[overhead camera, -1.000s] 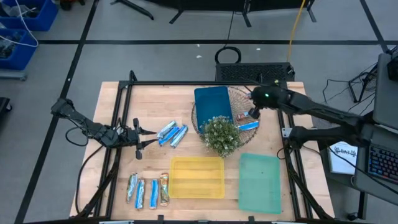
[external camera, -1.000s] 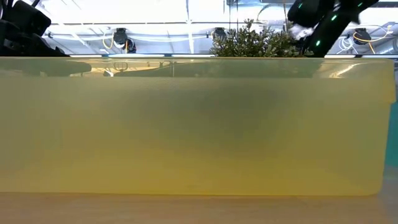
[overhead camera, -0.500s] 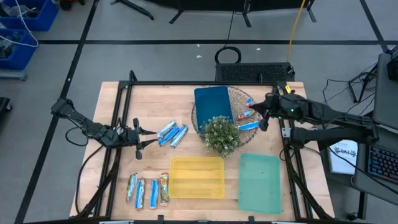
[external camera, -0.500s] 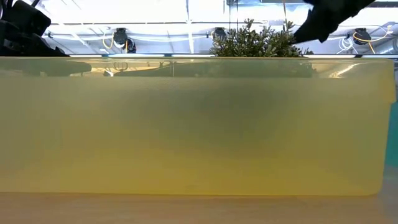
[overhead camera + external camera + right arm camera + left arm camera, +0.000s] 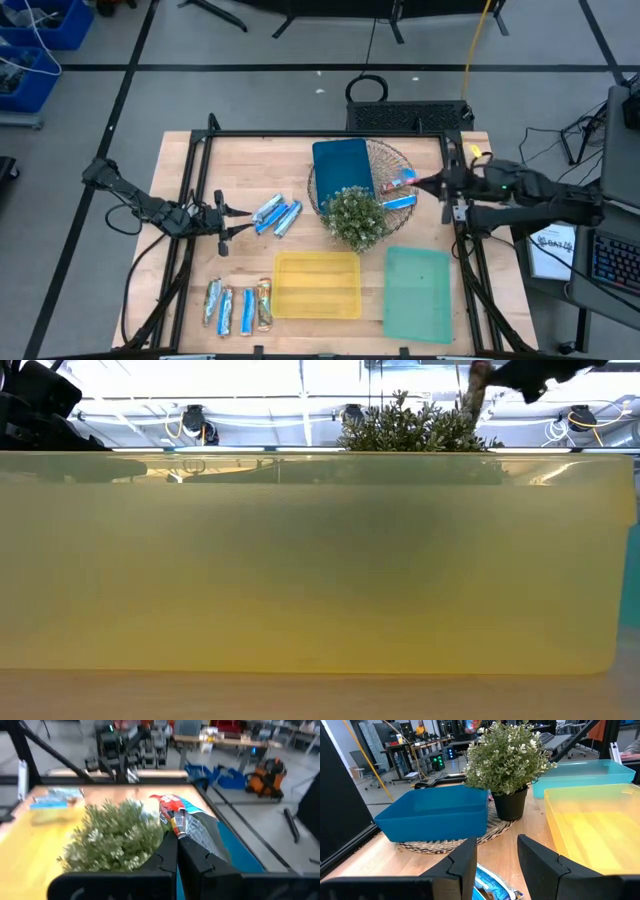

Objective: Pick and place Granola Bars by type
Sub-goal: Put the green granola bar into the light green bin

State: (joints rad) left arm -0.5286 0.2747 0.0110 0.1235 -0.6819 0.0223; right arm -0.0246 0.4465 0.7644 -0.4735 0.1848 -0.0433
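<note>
My right gripper (image 5: 420,183) hovers over the round woven mat's (image 5: 385,155) right side, shut on a red and silver-blue granola bar (image 5: 399,180). A blue bar (image 5: 400,201) lies on the mat beside the potted plant (image 5: 355,217). My left gripper (image 5: 232,221) stands open, low at the table's left, pointing at three blue bars (image 5: 278,214) that lie flat just ahead of it; one of these bars (image 5: 492,885) shows past its fingers. Several bars (image 5: 238,306) lie side by side at the near left. My right gripper pinches the bar between its two shut fingers (image 5: 167,851), on the wrapper close to the red end (image 5: 176,827). The fingers lie almost level and come from the table's right side. The bar is lifted clear of the mat and sticks out past the fingertips.
A blue tray (image 5: 343,168) sits on the mat at the far middle. A yellow tray (image 5: 317,285) and a teal tray (image 5: 418,292) stand near the front edge. A black frame (image 5: 300,135) borders the table. Bare wood lies between the left bars and the yellow tray.
My right gripper, shut on the bar, has drawn back from over the mat toward the table's right edge and risen. It has tipped from pointing down to nearly level. The bar has left the mat with it.
</note>
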